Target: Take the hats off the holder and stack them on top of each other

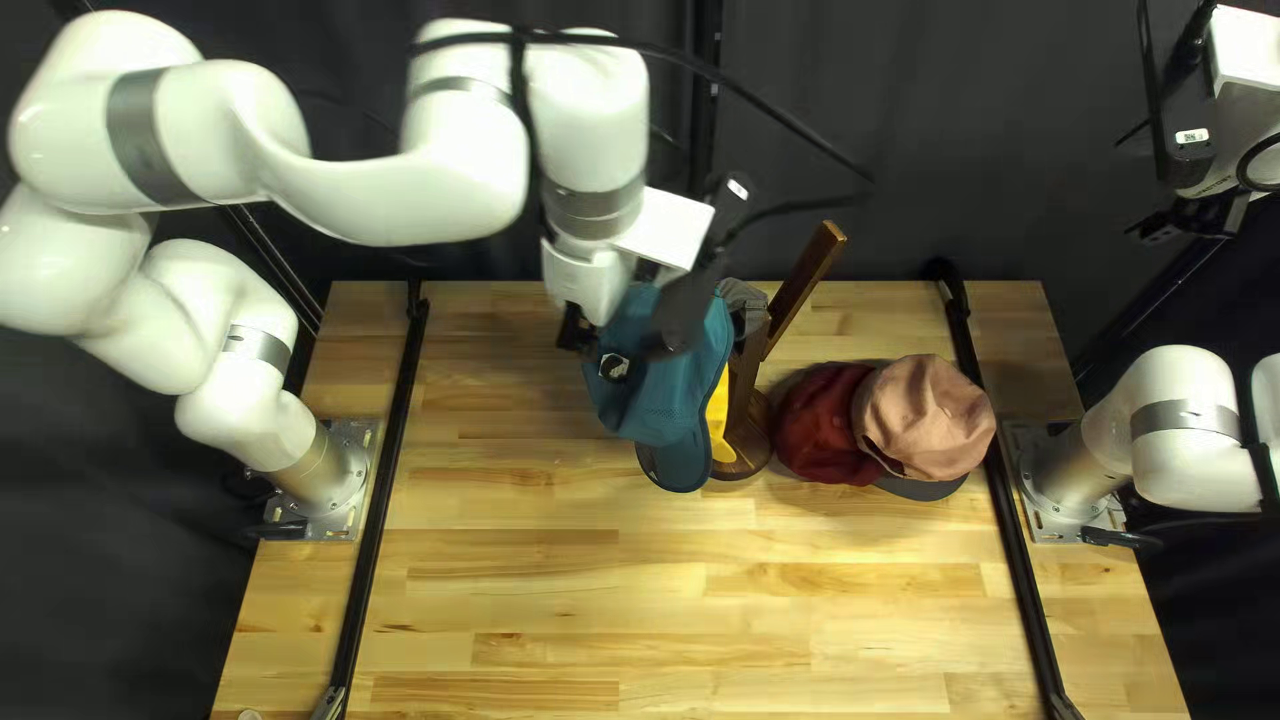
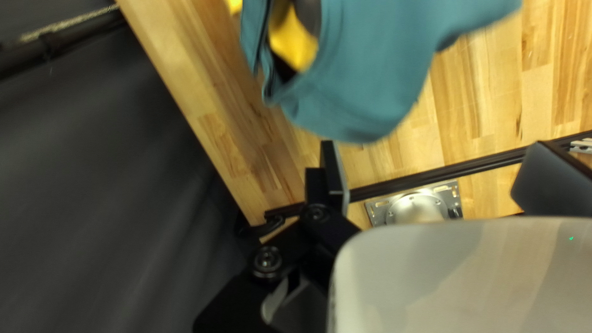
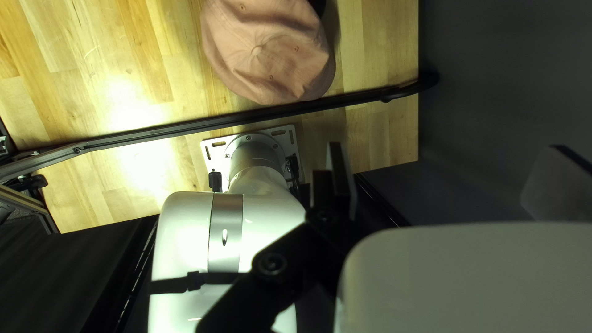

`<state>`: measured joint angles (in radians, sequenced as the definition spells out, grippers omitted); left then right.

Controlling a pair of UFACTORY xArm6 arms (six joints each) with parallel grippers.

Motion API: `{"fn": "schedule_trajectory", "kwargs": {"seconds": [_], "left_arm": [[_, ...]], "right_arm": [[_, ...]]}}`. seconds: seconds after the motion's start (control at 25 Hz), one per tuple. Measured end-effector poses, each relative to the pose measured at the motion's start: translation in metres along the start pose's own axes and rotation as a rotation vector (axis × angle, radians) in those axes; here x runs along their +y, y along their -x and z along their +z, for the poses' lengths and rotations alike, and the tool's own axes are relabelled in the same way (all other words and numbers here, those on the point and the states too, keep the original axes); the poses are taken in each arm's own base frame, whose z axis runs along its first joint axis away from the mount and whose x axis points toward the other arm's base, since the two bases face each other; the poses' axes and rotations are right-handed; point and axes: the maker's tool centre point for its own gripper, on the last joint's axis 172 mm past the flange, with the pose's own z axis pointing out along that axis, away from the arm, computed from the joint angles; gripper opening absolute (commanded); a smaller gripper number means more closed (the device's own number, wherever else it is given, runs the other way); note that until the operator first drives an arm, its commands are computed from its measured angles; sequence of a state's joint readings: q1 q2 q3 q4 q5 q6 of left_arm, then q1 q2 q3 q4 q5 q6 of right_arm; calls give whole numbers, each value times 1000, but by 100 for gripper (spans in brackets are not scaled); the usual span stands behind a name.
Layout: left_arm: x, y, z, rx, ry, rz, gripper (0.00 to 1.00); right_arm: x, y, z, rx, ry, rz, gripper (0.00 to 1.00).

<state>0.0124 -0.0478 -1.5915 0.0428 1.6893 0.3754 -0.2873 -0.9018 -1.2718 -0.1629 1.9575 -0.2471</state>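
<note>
Now: teal fabric cap (image 1: 665,390) hangs upright against brown wooden stand (image 1: 805,270), brim down; left gripper (image 2: 434,155) wide open, empty; right gripper (image 3: 446,157) likewise.

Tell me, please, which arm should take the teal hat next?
Left. The left gripper is open beside the teal hat on the holder; the right gripper is far off, above its base.

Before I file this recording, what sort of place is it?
Probably a robotics lab bench: a white left arm and a white right arm bolted to a pale wooden plank table, a dark curtain behind, black rails along its sides.
</note>
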Motion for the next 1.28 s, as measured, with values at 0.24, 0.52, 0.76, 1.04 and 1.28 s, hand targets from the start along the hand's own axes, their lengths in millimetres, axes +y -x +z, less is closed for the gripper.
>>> {"fn": "schedule_trajectory", "kwargs": {"seconds": [0.24, 0.52, 0.76, 1.04, 1.28], "left_arm": [[4, 4, 5, -15, -2, -9, 96], [10, 24, 6, -19, -13, -24, 7], [16, 33, 8, -14, -22, -36, 50], [17, 31, 8, -4, -30, -37, 92], [17, 29, 6, 0, -34, -33, 100]], "right_arm": [[0, 0, 0, 0, 0, 0, 100], [0, 0, 0, 0, 0, 0, 100], [0, 0, 0, 0, 0, 0, 100], [0, 0, 0, 0, 0, 0, 100], [0, 0, 0, 0, 0, 0, 100]]}}
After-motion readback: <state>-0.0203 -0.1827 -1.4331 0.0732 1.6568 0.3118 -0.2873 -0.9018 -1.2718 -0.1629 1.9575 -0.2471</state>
